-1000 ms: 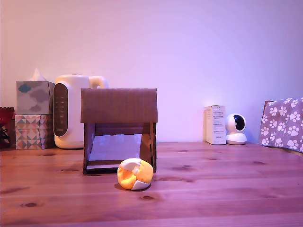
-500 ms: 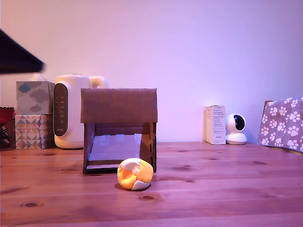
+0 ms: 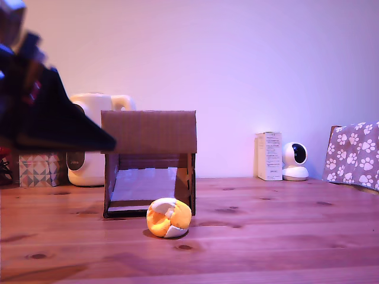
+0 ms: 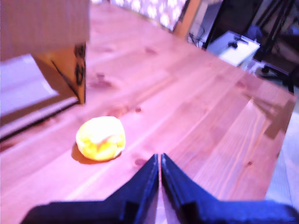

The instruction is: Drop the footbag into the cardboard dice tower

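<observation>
The wooden table (image 3: 278, 236) is carrying everything. The cardboard dice tower (image 3: 148, 163) is standing at its middle, front opening facing the exterior camera. The arm (image 3: 41, 112) is reaching in at about nine o'clock of the tower, dark and blurred. The footbag (image 3: 169, 217) is lying on the table just in front of the tower, at roughly five o'clock of its opening. The gripper (image 4: 160, 161) is hanging well apart from the footbag, its tips pressed together and carrying nothing. The step in hand looks like the approach; the next move is calling for spreading the jaws and descending over the footbag.
</observation>
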You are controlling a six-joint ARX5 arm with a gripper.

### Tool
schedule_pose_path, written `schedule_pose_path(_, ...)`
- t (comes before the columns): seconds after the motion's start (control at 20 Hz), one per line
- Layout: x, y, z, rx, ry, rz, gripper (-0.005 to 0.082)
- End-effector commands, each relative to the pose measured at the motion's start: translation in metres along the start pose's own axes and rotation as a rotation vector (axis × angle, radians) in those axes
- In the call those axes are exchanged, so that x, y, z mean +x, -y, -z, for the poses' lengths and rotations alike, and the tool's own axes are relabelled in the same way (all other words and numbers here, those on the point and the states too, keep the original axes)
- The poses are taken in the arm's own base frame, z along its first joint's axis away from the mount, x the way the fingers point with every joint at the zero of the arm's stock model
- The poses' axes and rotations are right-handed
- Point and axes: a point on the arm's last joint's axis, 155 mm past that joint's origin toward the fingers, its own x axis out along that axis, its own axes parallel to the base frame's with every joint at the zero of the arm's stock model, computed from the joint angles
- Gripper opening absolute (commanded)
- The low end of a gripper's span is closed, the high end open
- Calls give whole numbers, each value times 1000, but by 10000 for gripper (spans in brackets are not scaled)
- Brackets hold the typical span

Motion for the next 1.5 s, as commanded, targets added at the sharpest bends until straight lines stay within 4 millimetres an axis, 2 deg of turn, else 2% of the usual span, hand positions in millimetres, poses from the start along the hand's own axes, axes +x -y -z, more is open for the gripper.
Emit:
schedule_pose_path(0.0,5,1,-3,13,16,8,-24)
schedule_pose_path(0.4,33,-13,8,23,-8,-7,-21)
schedule_pose_path(0.5,43,-17,8,17,-24,-18,38)
schedule_pose_path(0.55,48,-20,7,15,-30,-22,178)
schedule_pose_path(0.65,59,-25,7,9,-47,-36,746)
schedule_pose_path(0.7,64,-29,10,6,-68,-48,760)
schedule_pose_path(0.75,68,-32,11,5,-79,-55,719)
schedule_pose_path(0.8,72,-34,11,4,-84,-61,720)
schedule_pose_path(1.1,85,-52,3,60,-78,-137,720)
schedule_pose_path(1.45,113,-65,22,54,-145,-144,720)
